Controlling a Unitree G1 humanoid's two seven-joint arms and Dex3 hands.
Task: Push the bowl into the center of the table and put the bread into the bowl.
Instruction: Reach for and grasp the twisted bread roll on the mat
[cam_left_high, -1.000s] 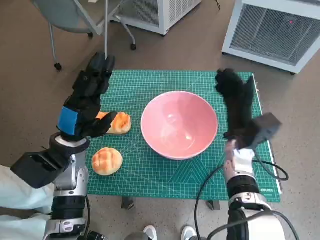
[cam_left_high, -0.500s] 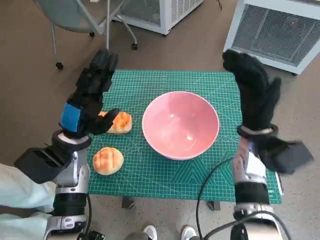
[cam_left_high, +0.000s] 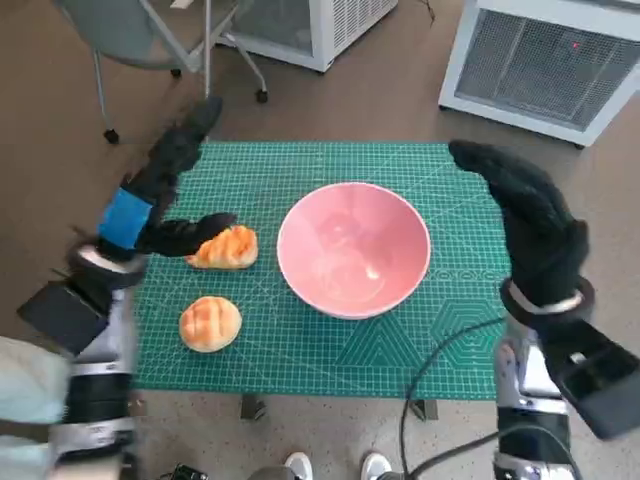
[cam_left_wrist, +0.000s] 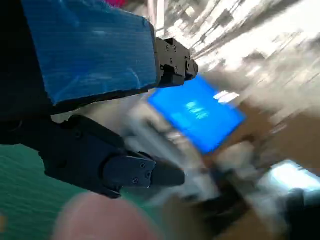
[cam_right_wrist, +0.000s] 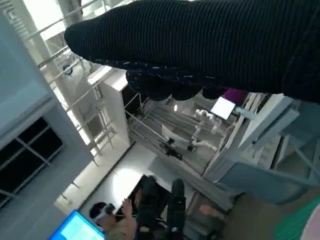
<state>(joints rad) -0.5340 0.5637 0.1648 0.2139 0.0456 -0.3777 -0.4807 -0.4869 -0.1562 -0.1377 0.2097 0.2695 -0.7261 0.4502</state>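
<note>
On the green cutting mat (cam_left_high: 300, 345) that covers the tabletop, the pink bowl (cam_left_high: 353, 248) sits close to the middle, upright and with nothing inside it. Two pieces of bread lie on the left side of the mat: one bread roll (cam_left_high: 225, 247) just beside the bowl's rim, and a rounder bun (cam_left_high: 210, 323) nearer the robot's edge, a little apart from both. The left hand (cam_left_high: 160, 195), blue tape across its back, hangs over the mat's left edge with fingers stretched out and grasping nothing; its thumb is high above the bread roll, not touching it. The right hand (cam_left_high: 530, 225), in the black glove, is raised over the mat's right edge, fingers extended, also released, apart from the bowl. The left wrist view is blurred.
</note>
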